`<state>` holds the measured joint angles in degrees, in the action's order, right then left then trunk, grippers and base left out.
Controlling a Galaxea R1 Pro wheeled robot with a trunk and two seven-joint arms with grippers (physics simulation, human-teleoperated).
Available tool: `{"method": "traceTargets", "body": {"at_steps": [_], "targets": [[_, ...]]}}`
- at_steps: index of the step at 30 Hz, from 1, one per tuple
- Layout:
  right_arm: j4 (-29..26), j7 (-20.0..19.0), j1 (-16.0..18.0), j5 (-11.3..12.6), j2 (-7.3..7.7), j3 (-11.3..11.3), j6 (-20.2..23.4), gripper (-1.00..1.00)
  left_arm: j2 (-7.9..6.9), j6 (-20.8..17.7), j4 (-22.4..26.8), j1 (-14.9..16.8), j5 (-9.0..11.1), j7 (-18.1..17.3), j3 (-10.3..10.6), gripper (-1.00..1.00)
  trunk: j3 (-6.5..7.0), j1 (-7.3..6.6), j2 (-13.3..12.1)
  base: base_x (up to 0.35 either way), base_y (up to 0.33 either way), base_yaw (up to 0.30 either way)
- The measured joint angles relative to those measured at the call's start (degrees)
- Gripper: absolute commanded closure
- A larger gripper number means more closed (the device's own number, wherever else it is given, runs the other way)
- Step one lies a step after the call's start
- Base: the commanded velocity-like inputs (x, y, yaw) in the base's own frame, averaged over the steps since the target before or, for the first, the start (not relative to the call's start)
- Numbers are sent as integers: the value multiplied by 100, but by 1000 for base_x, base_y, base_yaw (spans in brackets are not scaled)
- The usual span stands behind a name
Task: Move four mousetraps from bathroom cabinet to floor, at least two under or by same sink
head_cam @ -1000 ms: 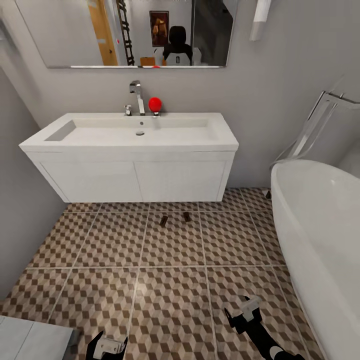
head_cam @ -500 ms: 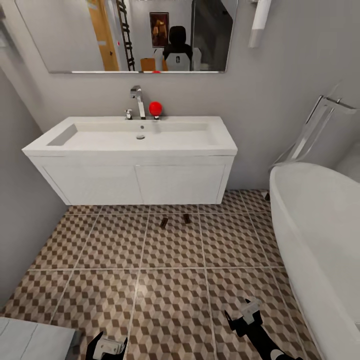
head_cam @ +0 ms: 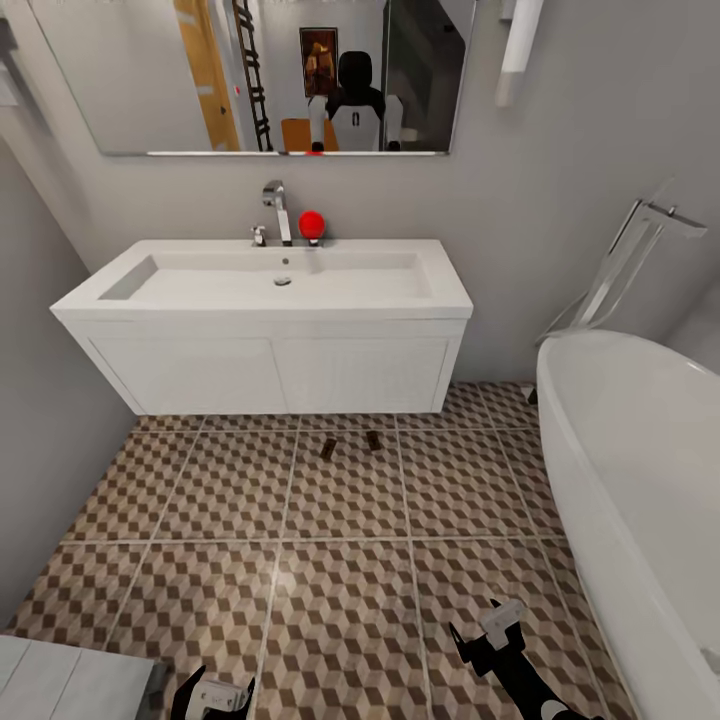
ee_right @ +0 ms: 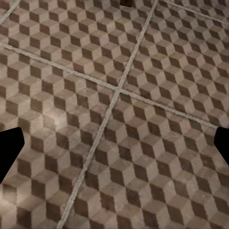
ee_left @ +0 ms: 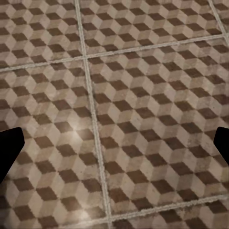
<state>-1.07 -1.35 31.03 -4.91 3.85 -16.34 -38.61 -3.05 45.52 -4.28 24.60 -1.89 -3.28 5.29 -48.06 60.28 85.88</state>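
Both grippers, left gripper (head_cam: 213, 694) and right gripper (head_cam: 490, 628), hung spread and empty; ahead lay two small dark mousetraps (head_cam: 327, 449), probably light, stiff, best pinched across the board edges.

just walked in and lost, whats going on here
The robot faces the white sink in a bathroom. Both grippers, left and right, hang low over the patterned floor, open and holding nothing. Two small dark items, likely mousetraps, lie on the tiles just in front of the sink.
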Motion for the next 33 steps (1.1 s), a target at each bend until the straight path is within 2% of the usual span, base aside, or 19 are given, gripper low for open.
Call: {"method": "traceTargets", "body": {"at_steps": [9,13,14,19,24,30,32,33], "targets": [[2,-5,-3,-2,20,2,0,-100,-2,-2,0,-8,2,37,-1,-100,162,-198,-361,0,0,0],[5,-6,-13,2,126,4,0,-100,2,-2,0,-8,7,183,5,-100,233,-286,-522,0,0,0],[7,-11,-86,12,235,17,-3,-100,18,2,1,-8,5,338,3,-100,251,-308,-562,0,0,0],[7,-15,-257,3,309,-2,-7,-100,35,0,0,-8,19,460,11,-100,341,-417,-762,0,0,0],[8,-11,-510,0,301,-8,9,-100,47,-1,1,-8,20,496,9,-100,431,-527,-963,0,0,0],[4,-2,-581,45,270,7,238,-100,56,3,0,-8,24,504,7,-100,539,-659,-1204,0,0,0],[1,3,-591,115,240,20,440,-100,57,-1,0,-8,25,507,7,-100,575,-703,-1284,0,0,0],[-1,10,-597,274,173,39,623,-100,58,1,0,-8,26,508,7,-100,592,-725,-1324,0,0,0]]}}
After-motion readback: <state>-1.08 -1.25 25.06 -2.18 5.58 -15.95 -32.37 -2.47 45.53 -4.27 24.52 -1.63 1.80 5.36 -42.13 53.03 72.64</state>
